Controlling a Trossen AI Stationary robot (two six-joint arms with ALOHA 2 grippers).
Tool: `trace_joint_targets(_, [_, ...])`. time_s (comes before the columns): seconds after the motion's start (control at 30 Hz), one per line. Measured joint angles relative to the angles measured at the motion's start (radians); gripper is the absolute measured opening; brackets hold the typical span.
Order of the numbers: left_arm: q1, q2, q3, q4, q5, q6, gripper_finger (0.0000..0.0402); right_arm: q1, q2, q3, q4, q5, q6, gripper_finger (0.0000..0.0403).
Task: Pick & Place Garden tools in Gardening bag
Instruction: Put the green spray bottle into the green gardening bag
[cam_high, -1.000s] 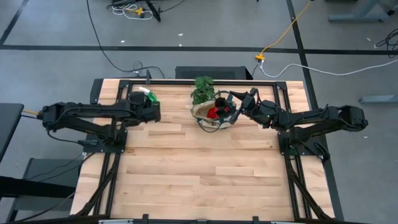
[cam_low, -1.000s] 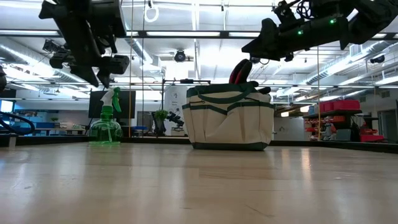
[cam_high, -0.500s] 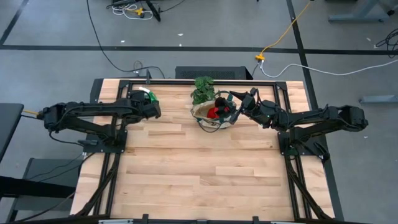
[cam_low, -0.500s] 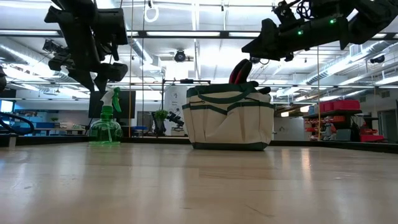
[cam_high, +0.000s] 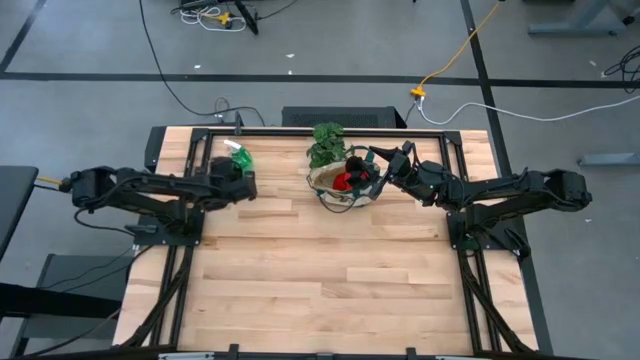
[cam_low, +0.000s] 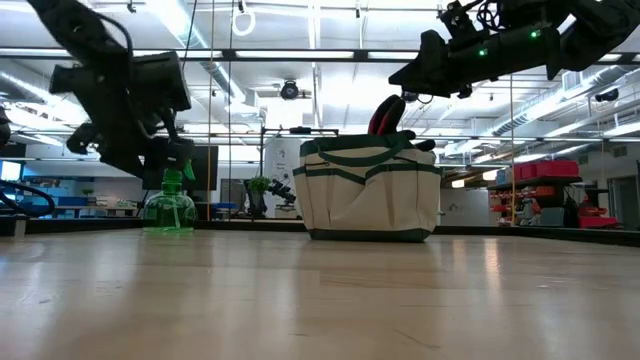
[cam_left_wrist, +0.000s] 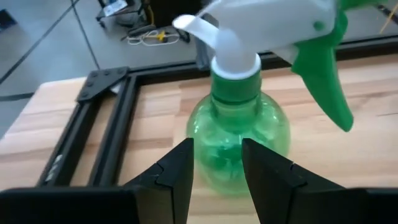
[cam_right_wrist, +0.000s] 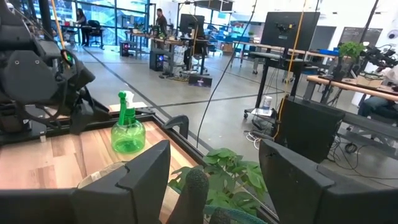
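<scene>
Left gripper (cam_left_wrist: 216, 171), fingers apart and empty, lines up on the spray bottle (cam_left_wrist: 239, 134) standing near the table's (cam_high: 330, 270) back-left edge, so closing off-centre could tip it, while the right gripper (cam_high: 372, 168) hangs open over the bag (cam_low: 368, 188).

Wide-spread dark right gripper (cam_right_wrist: 214, 180) fingers, leafy green plant (cam_right_wrist: 227, 168) just ahead between them. Farther off, translucent green plastic spray bottle (cam_right_wrist: 127, 132) upright on pale wooden tabletop (cam_right_wrist: 74, 152), beside black left arm (cam_right_wrist: 37, 81).
</scene>
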Motion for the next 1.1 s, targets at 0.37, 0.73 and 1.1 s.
trace_joint_targets(0.37, [0.011, 0.0, -0.114, 0.374, -0.034, 0.276, 0.0142, 0.0, 0.0, 0.0, 0.0, 0.001, 0.007, 0.0247])
trace_joint_targets(0.73, [0.068, 0.0, -0.161, 0.55, -0.027, 0.39, 0.0142, 0.0, 0.0, 0.0, 0.0, 0.001, 0.011, 0.0247])
trace_joint_targets(1.1, [0.183, 0.0, -0.161, 0.677, 0.111, 0.526, 0.0142, 0.0, 0.0, 0.0, 0.0, 0.0, 0.01, 0.0247])
